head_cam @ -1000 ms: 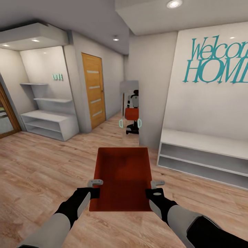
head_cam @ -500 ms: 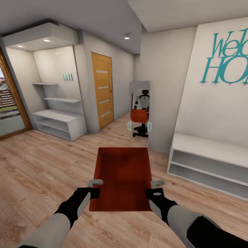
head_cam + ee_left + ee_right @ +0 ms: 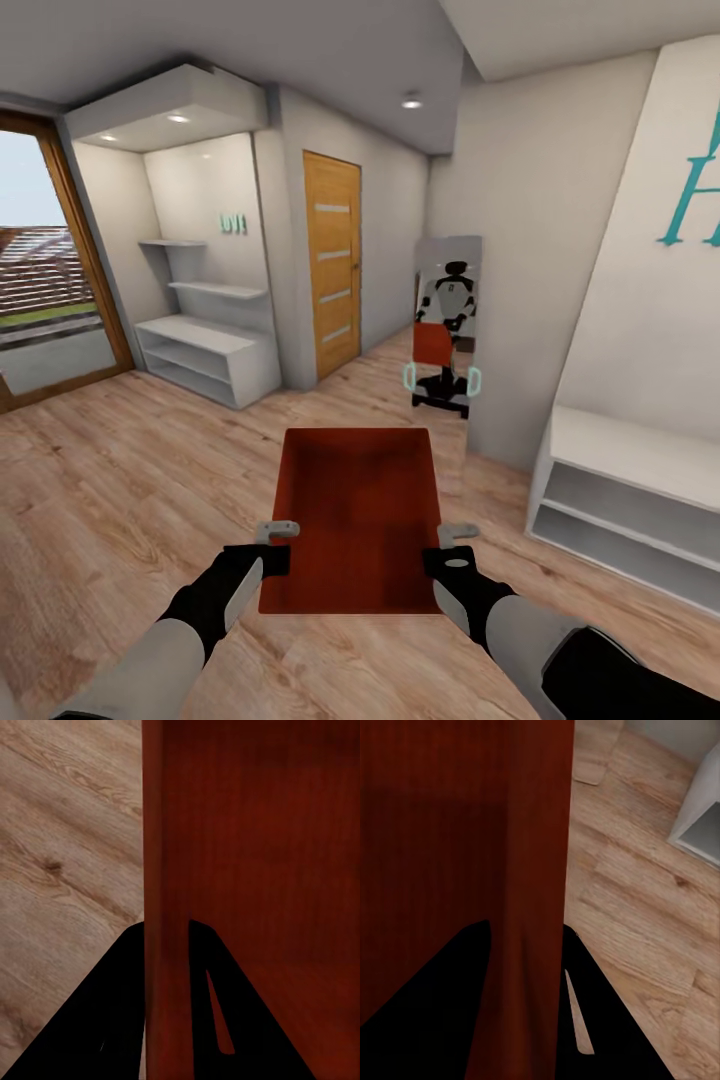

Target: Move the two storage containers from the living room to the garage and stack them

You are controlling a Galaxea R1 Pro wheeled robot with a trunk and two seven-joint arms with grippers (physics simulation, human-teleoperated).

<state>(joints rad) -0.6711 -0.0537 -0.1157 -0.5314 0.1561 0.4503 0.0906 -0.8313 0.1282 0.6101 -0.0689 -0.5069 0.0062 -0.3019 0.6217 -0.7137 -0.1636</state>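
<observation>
Container (image 3: 355, 515), red-orange, open-topped, low-walled, clamped at its side walls by left gripper (image 3: 278, 533) and right gripper (image 3: 458, 537).

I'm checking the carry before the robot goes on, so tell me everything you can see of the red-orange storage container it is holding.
The storage container is a red-orange rectangular bin, open-topped, with low plain walls, a flat bottom and nothing inside. It is held level above the light wood plank floor, long axis pointing away from the robot. The left gripper clamps its left wall and the right gripper its right wall, near the robot's end; both wrist views show jaws astride a wall.
</observation>
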